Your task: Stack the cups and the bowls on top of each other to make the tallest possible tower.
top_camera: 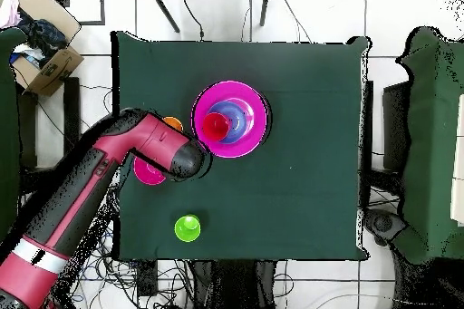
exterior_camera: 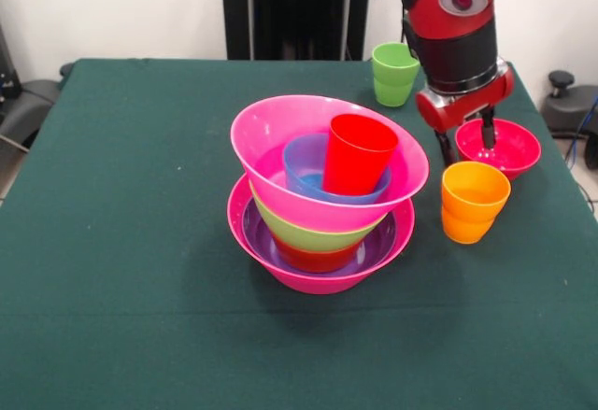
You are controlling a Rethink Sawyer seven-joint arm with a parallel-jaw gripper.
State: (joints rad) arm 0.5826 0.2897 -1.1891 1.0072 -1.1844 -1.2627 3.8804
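Note:
The tower (exterior_camera: 322, 195) stands mid-table: a large hot-pink bowl (exterior_camera: 318, 275) at the base holds purple, orange-red and lime green bowls. A second hot-pink bowl (exterior_camera: 280, 139) sits tilted on top, with a blue bowl (exterior_camera: 304, 162) and a leaning red cup (exterior_camera: 358, 153) inside. My gripper (exterior_camera: 467, 147) is open. Its fingers straddle the near-left rim of the crimson bowl (exterior_camera: 509, 148), one inside and one outside. The orange cup (exterior_camera: 474, 202) stands just in front of it. The lime green cup (exterior_camera: 394, 74) stands behind it. In the overhead view the arm (top_camera: 172, 153) covers the gripper and part of the crimson bowl (top_camera: 145, 172).
The green tablecloth (exterior_camera: 140, 242) covers the whole table. In the overhead view the tower (top_camera: 231, 120), orange cup (top_camera: 172, 123) and green cup (top_camera: 187, 227) show. A cardboard box (top_camera: 45, 56) and chairs stand around the table.

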